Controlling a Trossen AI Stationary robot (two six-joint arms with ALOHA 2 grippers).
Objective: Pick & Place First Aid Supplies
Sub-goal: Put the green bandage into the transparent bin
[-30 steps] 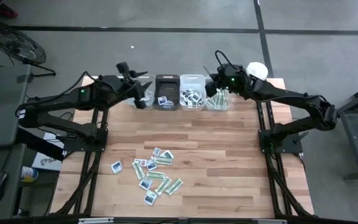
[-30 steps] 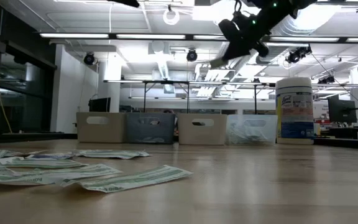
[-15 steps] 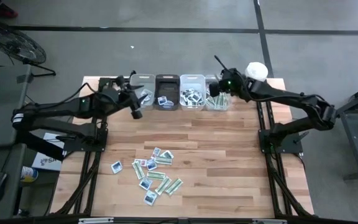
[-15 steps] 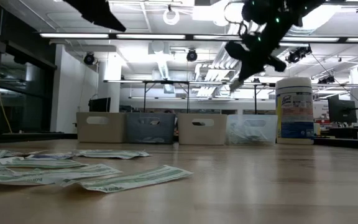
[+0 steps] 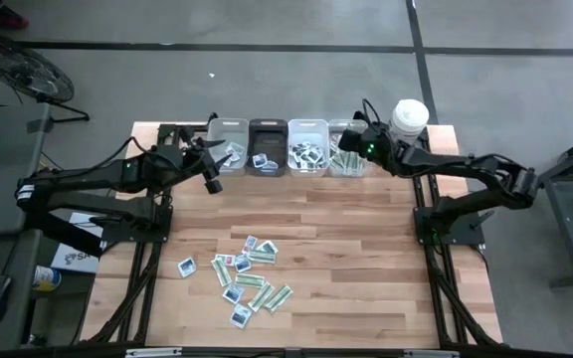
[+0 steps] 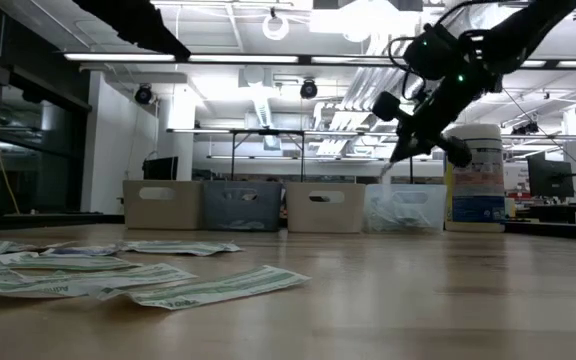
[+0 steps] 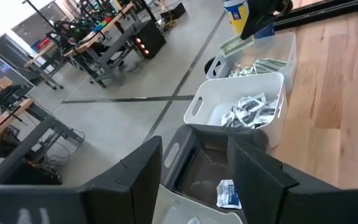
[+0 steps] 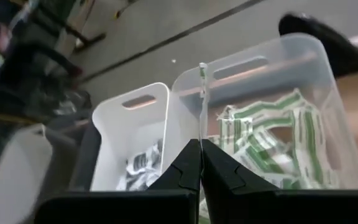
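Note:
Several first aid supplies (image 5: pixel 248 276), green-and-white strips and squarish white packets, lie flat in a loose pile at the table's near middle. A row of small bins stands along the far edge. My right gripper (image 5: pixel 352 142) hangs over the clear bin (image 5: pixel 346 161) at the row's right end, shut on one green-and-white strip (image 8: pixel 202 99) that shows edge-on. That bin holds more such strips (image 8: pixel 278 143). My left gripper (image 5: pixel 213 181) is open and holds nothing, above the table just in front of the row's left end. My right gripper pinches one end of the strip (image 8: pixel 201 132) between its two fingertips. The fingers slant down from the table's right toward the bins. The strip sticks out past the fingertips (image 7: pixel 232 43), lifted clear above the clear bin.
Left of the clear bin stand a white bin (image 5: pixel 308 157) with small packets, a dark bin (image 5: pixel 267 159) and a pale bin (image 5: pixel 229 152). A tall white canister (image 5: pixel 410 117) stands at the far right corner, close behind my right arm. Bare wood lies between the bins and the pile.
My right gripper has come down toward the clear bin and rolled about its own axis, carrying the strip with it. My left gripper has drawn back from above the left bins toward the table's near edge and sunk lower.

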